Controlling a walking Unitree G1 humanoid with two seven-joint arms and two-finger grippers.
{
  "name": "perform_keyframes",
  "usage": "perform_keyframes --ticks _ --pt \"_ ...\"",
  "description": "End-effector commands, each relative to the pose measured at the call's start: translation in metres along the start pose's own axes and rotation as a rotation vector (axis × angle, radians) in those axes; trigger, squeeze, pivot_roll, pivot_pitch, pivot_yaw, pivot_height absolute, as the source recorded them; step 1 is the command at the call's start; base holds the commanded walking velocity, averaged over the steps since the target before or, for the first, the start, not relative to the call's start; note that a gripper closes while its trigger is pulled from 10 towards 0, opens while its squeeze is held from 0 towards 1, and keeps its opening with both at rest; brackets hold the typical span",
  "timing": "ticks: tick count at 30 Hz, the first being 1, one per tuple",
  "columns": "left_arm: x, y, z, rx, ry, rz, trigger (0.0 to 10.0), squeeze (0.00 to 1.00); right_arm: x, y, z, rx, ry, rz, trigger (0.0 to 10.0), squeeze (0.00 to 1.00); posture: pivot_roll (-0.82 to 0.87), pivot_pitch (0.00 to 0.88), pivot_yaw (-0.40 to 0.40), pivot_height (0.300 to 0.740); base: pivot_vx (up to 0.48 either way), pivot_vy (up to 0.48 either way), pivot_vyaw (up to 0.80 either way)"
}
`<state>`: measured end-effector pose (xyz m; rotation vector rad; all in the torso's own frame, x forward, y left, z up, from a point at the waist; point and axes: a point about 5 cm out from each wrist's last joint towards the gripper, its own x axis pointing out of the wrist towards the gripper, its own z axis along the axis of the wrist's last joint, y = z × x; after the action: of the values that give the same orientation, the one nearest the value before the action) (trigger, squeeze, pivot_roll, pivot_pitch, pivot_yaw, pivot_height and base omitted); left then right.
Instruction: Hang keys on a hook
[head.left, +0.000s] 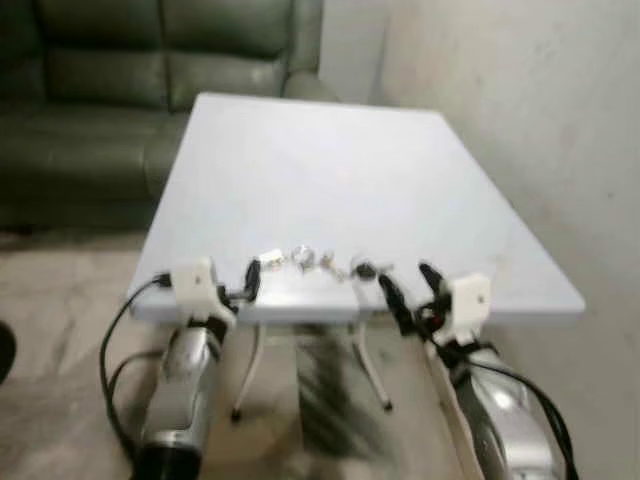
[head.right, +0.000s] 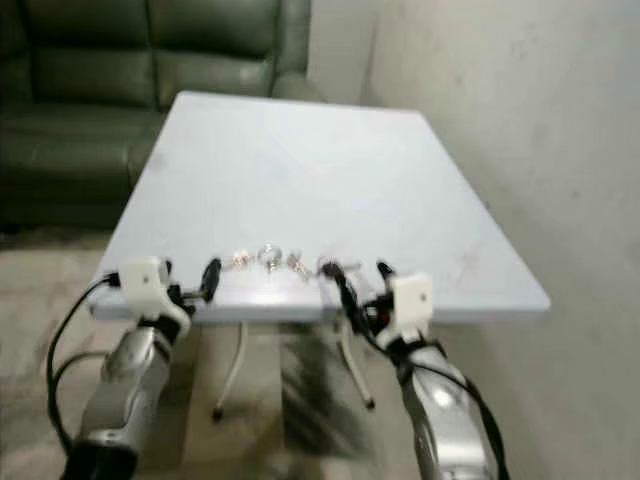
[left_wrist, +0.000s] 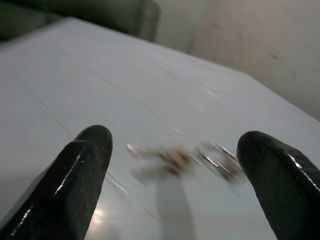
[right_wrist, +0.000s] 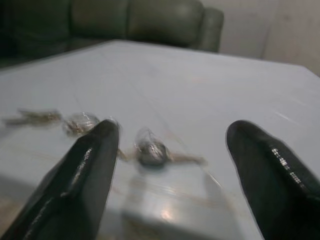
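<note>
A bunch of keys (head.left: 318, 262) lies stretched out along the near edge of a white table (head.left: 330, 170), seen blurred as the keys (left_wrist: 180, 159) in the left wrist view. A dark round key head (right_wrist: 151, 151) lies closest to my right gripper. My left gripper (head.left: 247, 280) hangs open at the table's front edge, just left of the keys. My right gripper (head.left: 412, 285) is open too, at the edge just right of them. Neither gripper touches the keys.
A dark green sofa (head.left: 130, 70) stands behind and left of the table. A pale wall (head.left: 540, 110) runs close along the table's right side. Thin white table legs (head.left: 250, 370) show below the front edge, over a beige floor.
</note>
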<state>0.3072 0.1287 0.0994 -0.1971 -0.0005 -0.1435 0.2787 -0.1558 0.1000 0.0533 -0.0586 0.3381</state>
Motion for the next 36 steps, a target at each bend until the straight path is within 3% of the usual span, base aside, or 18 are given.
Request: perform_keyframes --ticks 1,19,30,36 --pt "-0.001 -0.002 -0.001 0.019 0.007 -0.019 10.0 0.0 0.0 -0.002 0.003 0.009 -0.009 -0.002 10.0 0.0 0.02 0.012 -0.105 0.74 0.0 0.0 0.0" --pt "-0.008 -0.014 -0.003 0.061 0.037 -0.142 10.0 0.0 0.01 -0.013 0.005 -0.085 0.069 0.119 10.0 0.0 0.02 0.045 -0.116 0.74 0.0 0.0 0.0" --pt "-0.021 -0.023 -0.001 0.108 0.045 -0.194 10.0 0.0 0.033 -0.006 0.007 -0.115 0.093 0.195 10.0 0.0 0.05 0.09 -0.123 0.74 0.0 0.0 0.0" --pt "-0.033 -0.03 0.001 0.12 0.05 -0.207 10.0 0.0 0.052 0.0 0.009 -0.07 0.115 0.208 10.0 0.0 0.07 0.132 -0.14 0.74 0.0 0.0 0.0"
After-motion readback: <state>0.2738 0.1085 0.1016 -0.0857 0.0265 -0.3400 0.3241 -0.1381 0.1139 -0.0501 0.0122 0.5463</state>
